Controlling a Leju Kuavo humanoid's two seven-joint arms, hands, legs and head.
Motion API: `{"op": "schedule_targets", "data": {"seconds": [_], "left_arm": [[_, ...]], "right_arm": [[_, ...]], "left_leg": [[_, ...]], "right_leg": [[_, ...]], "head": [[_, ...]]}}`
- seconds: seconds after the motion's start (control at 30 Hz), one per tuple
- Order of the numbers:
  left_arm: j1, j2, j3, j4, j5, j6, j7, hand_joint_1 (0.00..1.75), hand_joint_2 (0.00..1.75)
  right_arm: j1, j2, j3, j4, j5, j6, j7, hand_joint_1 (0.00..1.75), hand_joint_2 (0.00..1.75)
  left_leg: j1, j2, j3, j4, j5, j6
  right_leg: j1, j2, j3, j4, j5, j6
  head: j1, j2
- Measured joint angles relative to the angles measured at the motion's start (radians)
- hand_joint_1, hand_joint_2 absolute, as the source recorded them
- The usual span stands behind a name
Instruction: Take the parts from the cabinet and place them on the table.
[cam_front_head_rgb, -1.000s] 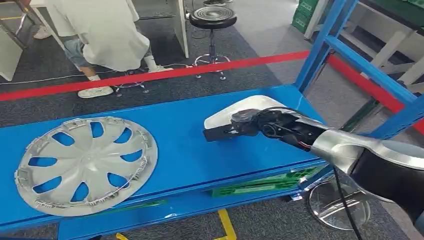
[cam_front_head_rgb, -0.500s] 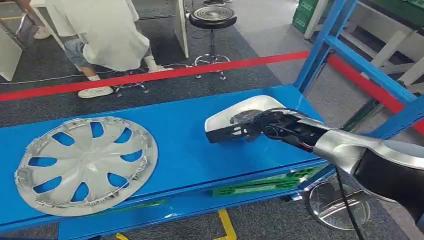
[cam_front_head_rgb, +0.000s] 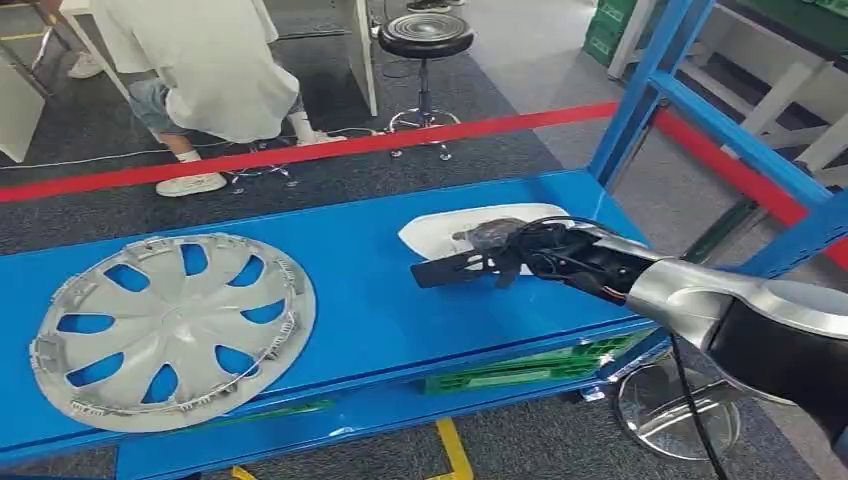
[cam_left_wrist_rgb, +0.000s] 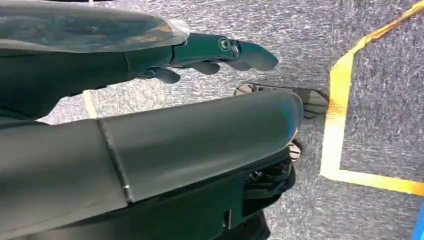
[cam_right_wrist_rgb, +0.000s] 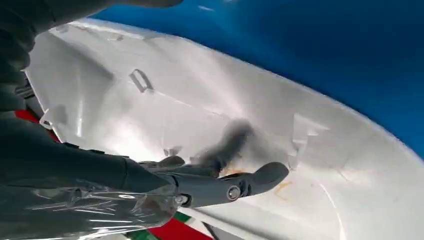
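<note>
A white mirror cover (cam_front_head_rgb: 437, 231) is held tilted up at the blue table (cam_front_head_rgb: 360, 310), near its right end. My right hand (cam_front_head_rgb: 500, 255) holds it from the near side; the fingers (cam_right_wrist_rgb: 170, 162) reach into its hollow inner face (cam_right_wrist_rgb: 325, 150) and the thumb stretches out over it. A silver wheel cover (cam_front_head_rgb: 170, 330) lies face down on the table's left part, well apart from the hand. My left hand (cam_left_wrist_rgb: 210, 55) hangs over the grey floor with its fingers apart and nothing in it.
Blue frame posts (cam_front_head_rgb: 640, 90) rise at the table's right end. Green plastic parts (cam_front_head_rgb: 520, 368) sit on the lower shelf. Beyond a red barrier tape (cam_front_head_rgb: 400, 140) a person (cam_front_head_rgb: 200, 60) sits beside a black stool (cam_front_head_rgb: 425, 35).
The white mirror cover has gone from tilted up in my right hand to another tilt, still held up there. The hand came down slightly with it. The wheel cover has not moved.
</note>
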Motion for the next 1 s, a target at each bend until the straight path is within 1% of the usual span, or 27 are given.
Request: {"op": "schedule_targets", "data": {"seconds": [0.2,1.0], "left_arm": [[0.003,0.0,0.0,0.0,0.002,0.002,0.0,0.0,0.0],[0.007,0.0,0.0,0.0,0.007,0.011,-0.002,0.0,0.0]], "right_arm": [[0.001,0.0,0.004,0.001,0.0,-0.008,-0.012,0.0,1.75],[0.002,-0.003,0.008,0.002,0.007,-0.009,-0.018,0.0,1.75]], "left_leg": [[0.0,0.0,0.0,0.0,0.0,0.0],[0.0,0.0,0.0,0.0,0.0,0.0]], "right_leg": [[0.0,0.0,0.0,0.0,0.0,0.0],[0.0,0.0,0.0,0.0,0.0,0.0]], "head": [[0.0,0.0],[-0.001,0.0]]}}
